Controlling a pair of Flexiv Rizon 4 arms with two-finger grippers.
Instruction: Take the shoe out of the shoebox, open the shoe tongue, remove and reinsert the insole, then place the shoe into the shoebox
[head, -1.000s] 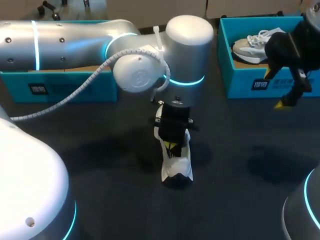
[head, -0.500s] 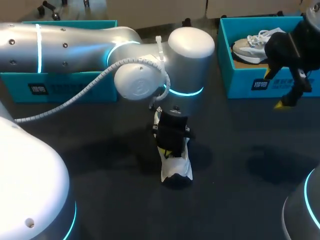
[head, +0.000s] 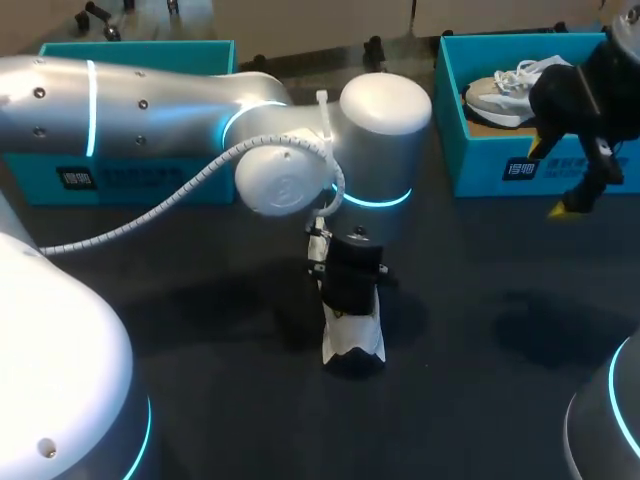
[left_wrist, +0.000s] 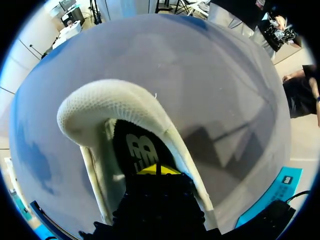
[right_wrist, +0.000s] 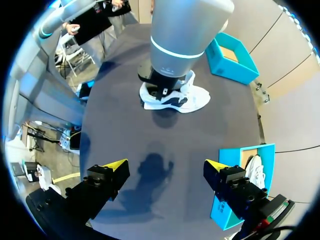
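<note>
A white shoe (head: 354, 335) with a dark sole stands mid-table. In the left wrist view its mesh heel collar (left_wrist: 107, 102) curves around a black insole (left_wrist: 132, 150). My left gripper (head: 350, 303) points down into the shoe's mouth. Its yellow tips (left_wrist: 152, 170) are shut together right at the insole; whether they pinch it is hidden. My right gripper (head: 551, 180) hangs open and empty in front of the right-hand teal shoebox (head: 520, 165). From the right wrist view, the right gripper (right_wrist: 166, 165) looks down on the table, the shoe (right_wrist: 192, 97) ahead under my left arm (right_wrist: 185, 35).
A second white shoe (head: 505, 88) lies inside the right shoebox. Another teal shoebox (head: 130, 178) stands at the back left, partly behind my left arm. The dark tabletop (head: 500, 320) stretches around the shoe.
My left arm has shifted slightly right and sunk lower, so the yellow tips have dropped out of sight into the shoe. The shoe and my right arm have stayed put.
</note>
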